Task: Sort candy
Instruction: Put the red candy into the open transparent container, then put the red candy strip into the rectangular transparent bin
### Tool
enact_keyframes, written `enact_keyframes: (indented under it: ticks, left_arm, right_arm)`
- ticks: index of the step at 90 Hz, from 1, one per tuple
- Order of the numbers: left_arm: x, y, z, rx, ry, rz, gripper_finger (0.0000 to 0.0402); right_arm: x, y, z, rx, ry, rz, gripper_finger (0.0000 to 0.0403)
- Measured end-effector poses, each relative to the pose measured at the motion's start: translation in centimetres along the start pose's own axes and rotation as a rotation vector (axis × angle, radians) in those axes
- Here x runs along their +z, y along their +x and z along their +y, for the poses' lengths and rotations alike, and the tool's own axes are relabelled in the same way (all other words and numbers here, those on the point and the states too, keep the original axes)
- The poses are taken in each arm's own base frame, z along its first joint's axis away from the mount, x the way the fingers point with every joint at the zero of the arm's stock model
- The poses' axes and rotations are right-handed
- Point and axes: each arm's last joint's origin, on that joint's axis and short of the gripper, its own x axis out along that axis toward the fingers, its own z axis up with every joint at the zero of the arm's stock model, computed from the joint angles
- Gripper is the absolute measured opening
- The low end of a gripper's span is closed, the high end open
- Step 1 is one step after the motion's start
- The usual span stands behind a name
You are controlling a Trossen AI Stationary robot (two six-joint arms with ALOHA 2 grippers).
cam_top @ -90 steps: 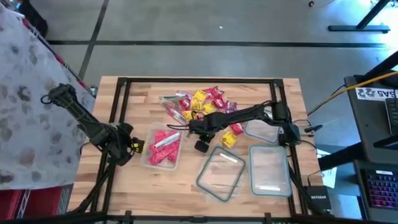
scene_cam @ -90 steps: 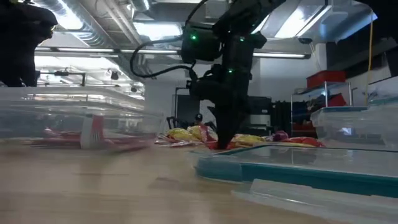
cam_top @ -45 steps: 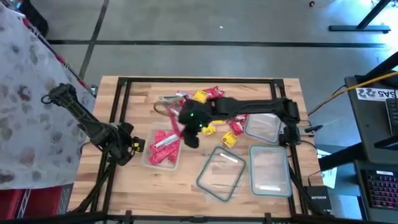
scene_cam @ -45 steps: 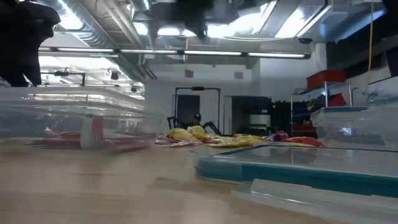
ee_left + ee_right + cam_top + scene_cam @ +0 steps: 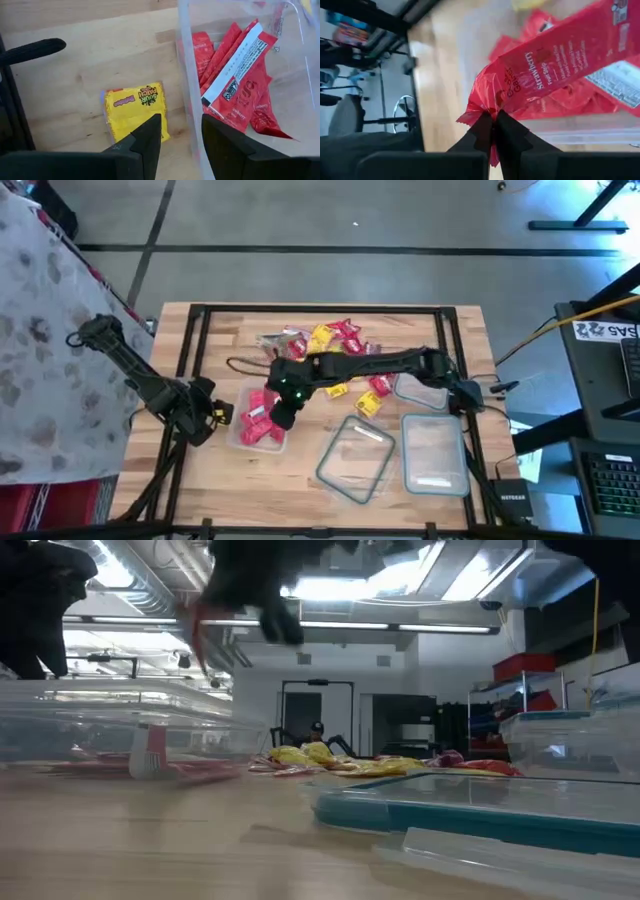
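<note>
A pile of candy (image 5: 330, 348), red and yellow packets, lies at the far middle of the table. A clear container (image 5: 262, 423) left of it holds several red packets (image 5: 235, 95). My right gripper (image 5: 283, 413) reaches over this container, shut on a red strawberry packet (image 5: 555, 65). In the low view that packet (image 5: 197, 635) hangs high above the table. My left gripper (image 5: 181, 137) rests open at the container's left side, and a yellow packet (image 5: 135, 109) lies flat on the wood beside it. My right gripper pinches the red packet's crimped end (image 5: 485, 107) between its two fingers. The rest of the packet stretches away beyond the fingertips. It is lifted clear, above the red packets in the container.
A clear container (image 5: 422, 388) stands at the right. Near the front edge lie a teal-rimmed lid (image 5: 355, 458) and another clear container (image 5: 435, 452). A black frame (image 5: 320, 310) runs round the table.
My right gripper has risen from the table beside the candy pile with a red packet. It has carried it toward the table's left edge and now hangs over the container of red packets.
</note>
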Motion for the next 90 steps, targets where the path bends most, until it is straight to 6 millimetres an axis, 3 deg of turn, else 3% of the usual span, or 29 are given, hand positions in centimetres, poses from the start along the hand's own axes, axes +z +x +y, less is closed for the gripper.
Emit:
enact_keyframes:
  ticks: [14, 44, 54, 66, 80, 90]
  left_arm:
    - [0.0, 0.0, -0.1, -0.006, -0.008, 0.003, 0.0123]
    - [-0.1, 0.0, -0.2, -0.017, -0.015, 0.008, 0.0123]
    - [-0.1, 0.0, -0.3, -0.024, -0.019, 0.011, 0.0123]
    - [-0.2, 0.0, -0.4, -0.028, -0.022, 0.013, 0.0123]
    - [-0.2, 0.0, -0.4, -0.028, -0.022, 0.013, 0.0123]
    - [-0.2, 0.0, -0.4, -0.031, -0.021, 0.005, 0.0123]
  right_arm:
    - [0.1, 0.7, 0.3, 0.041, -0.021, -0.006, 0.0024]
    - [1.1, 0.2, -0.3, 0.038, -0.045, -0.07, 0.0177]
    - [1.8, -1.6, -1.0, 0.009, -0.045, -0.013, 0.0202]
    - [2.9, -5.2, -2.3, -0.195, -0.087, -0.02, 0.0203]
    - [3.5, -8.5, -5.4, -0.483, -0.088, 0.019, 0.0192]
    - [3.4, -9.2, -8.0, -0.517, -0.12, 0.11, 0.0187]
